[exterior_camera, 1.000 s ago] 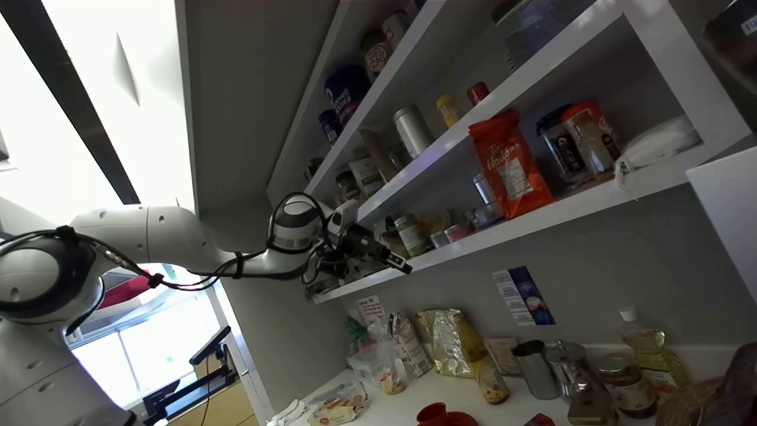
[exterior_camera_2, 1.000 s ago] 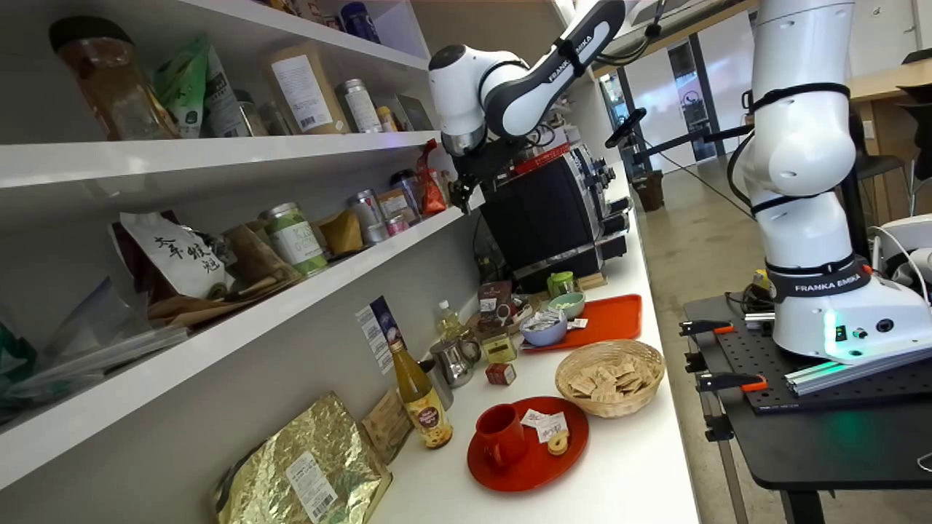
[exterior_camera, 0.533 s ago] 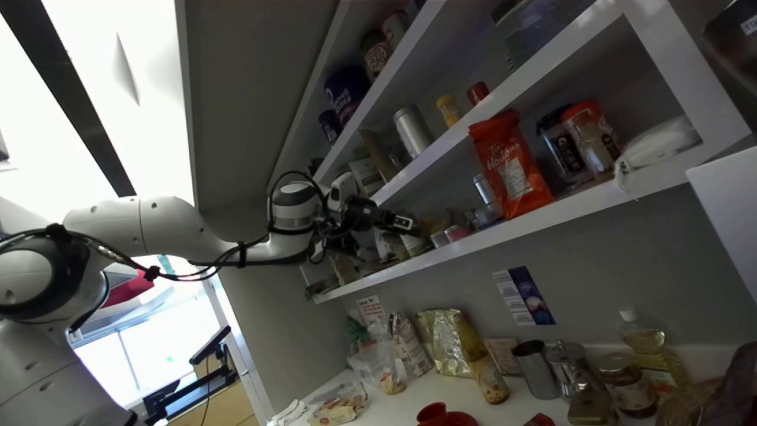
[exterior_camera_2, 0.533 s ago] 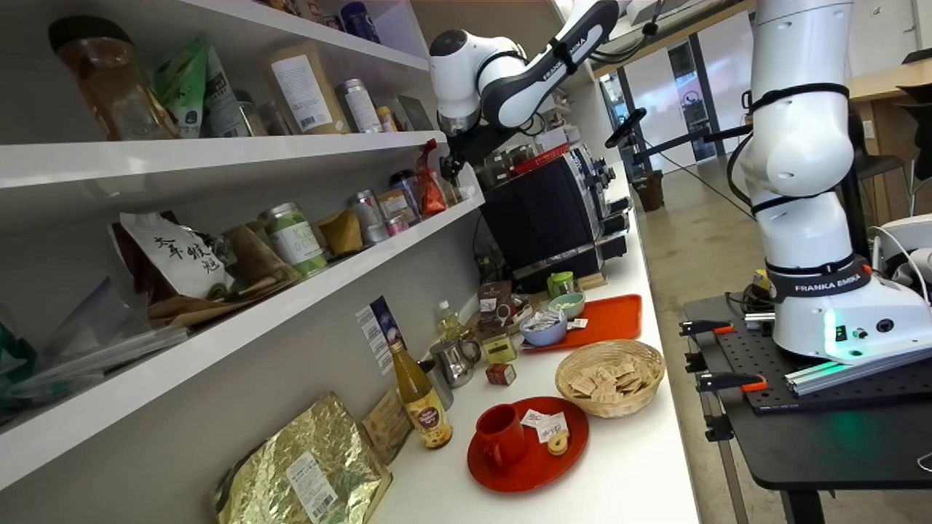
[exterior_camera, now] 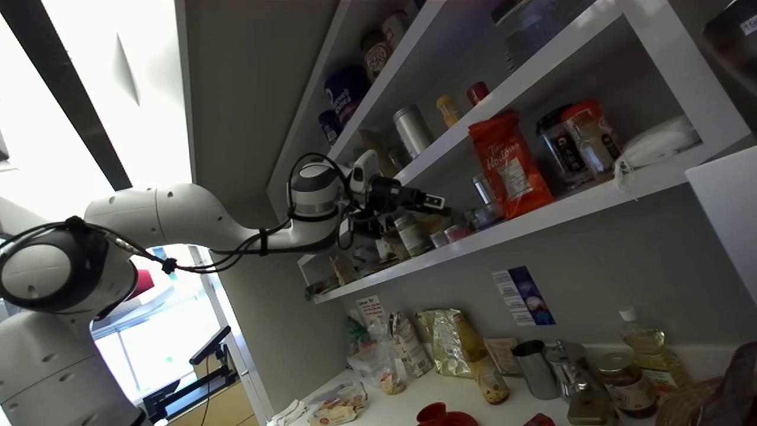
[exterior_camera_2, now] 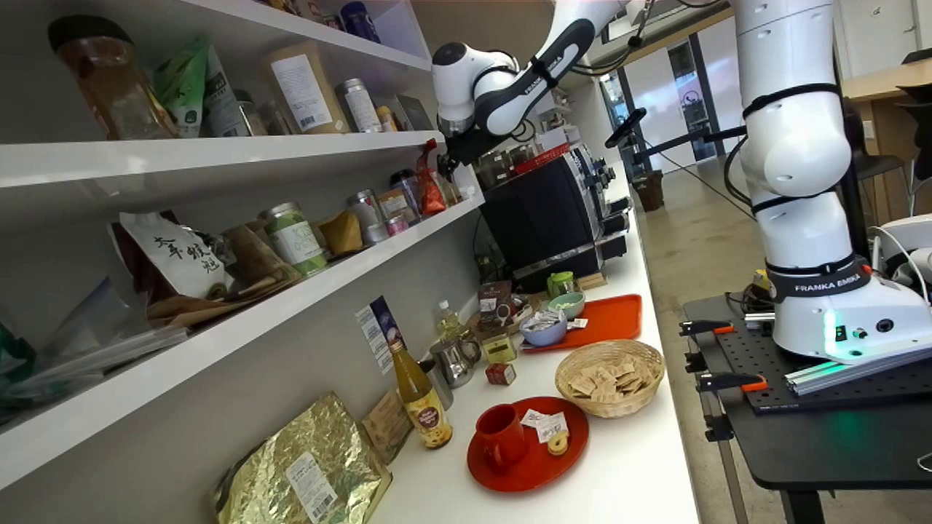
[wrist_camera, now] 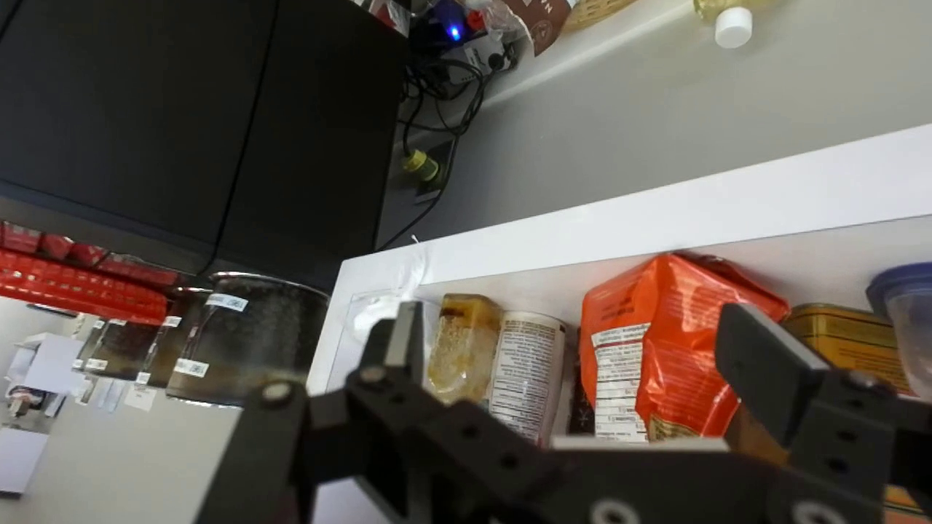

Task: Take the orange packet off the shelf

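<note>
Orange and glossy, the packet [wrist_camera: 688,342] stands near the front edge of the white shelf [wrist_camera: 619,225]; in my wrist view it shows between the tips of my pincer [wrist_camera: 575,349], which I hold spread wide, short of it. Toward the shelf's end corner, a labelled canister [wrist_camera: 528,375] and a see-through jar [wrist_camera: 464,346] crowd one side, with a white bag [exterior_camera: 662,142] near that corner. On the other side sits a yellowish container [wrist_camera: 859,346], perhaps touching the packet: the overlap hides it. A blue-lidded tub [wrist_camera: 906,320] stands beyond.
</note>
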`<state>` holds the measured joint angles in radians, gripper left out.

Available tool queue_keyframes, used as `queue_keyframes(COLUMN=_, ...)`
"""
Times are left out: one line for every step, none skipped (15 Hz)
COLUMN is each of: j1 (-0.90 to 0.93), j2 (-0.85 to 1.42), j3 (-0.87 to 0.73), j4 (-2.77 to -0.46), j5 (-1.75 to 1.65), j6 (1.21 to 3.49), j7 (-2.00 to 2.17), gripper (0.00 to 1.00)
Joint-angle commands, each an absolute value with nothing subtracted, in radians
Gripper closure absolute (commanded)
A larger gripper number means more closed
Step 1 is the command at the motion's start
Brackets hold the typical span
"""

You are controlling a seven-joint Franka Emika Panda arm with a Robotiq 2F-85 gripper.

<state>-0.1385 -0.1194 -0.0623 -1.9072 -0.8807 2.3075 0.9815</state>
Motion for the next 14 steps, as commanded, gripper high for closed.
queue_keyframes(j1=-0.15, j2=0.022, j3=-0.11, j4=-1.76, j5=-0.803, j6=2.4, j7=0.86, gripper=0.0)
queue_keyframes(j1=-0.152, j2=0.057, j3=-0.12, j4=-1.724, j5=-0.769, j6=2.418, j7=0.82, gripper=0.0)
queue_keyframes(j1=-0.155, j2=0.091, j3=-0.128, j4=-1.686, j5=-0.739, j6=2.434, j7=0.782, gripper=0.0)
queue_keyframes(j1=-0.158, j2=0.121, j3=-0.134, j4=-1.652, j5=-0.708, j6=2.444, j7=0.746, gripper=0.0)
queue_keyframes(j1=-0.159, j2=0.152, j3=-0.14, j4=-1.614, j5=-0.682, j6=2.449, j7=0.716, gripper=0.0)
queue_keyframes(j1=-0.159, j2=0.182, j3=-0.147, j4=-1.575, j5=-0.657, j6=2.453, j7=0.684, gripper=0.0)
queue_keyframes(j1=-0.16, j2=0.214, j3=-0.152, j4=-1.536, j5=-0.621, j6=2.456, j7=0.645, gripper=0.0)
queue_keyframes(j1=-0.159, j2=0.238, j3=-0.154, j4=-1.503, j5=-0.581, j6=2.458, j7=0.604, gripper=0.0)
queue_keyframes(j1=-0.156, j2=0.258, j3=-0.154, j4=-1.472, j5=-0.541, j6=2.46, j7=0.56, gripper=0.0)
queue_keyframes(j1=-0.153, j2=0.271, j3=-0.152, j4=-1.452, j5=-0.499, j6=2.467, j7=0.52, gripper=0.0)
queue_keyframes(j1=-0.146, j2=0.286, j3=-0.155, j4=-1.43, j5=-0.473, j6=2.469, j7=0.492, gripper=0.0)
queue_keyframes(j1=-0.14, j2=0.3, j3=-0.159, j4=-1.406, j5=-0.442, j6=2.467, j7=0.46, gripper=0.0)
queue_keyframes(j1=-0.137, j2=0.306, j3=-0.161, j4=-1.392, j5=-0.417, j6=2.464, j7=0.432, gripper=0.0)
queue_keyframes(j1=-0.136, j2=0.312, j3=-0.163, j4=-1.379, j5=-0.397, j6=2.461, j7=0.411, gripper=0.0)
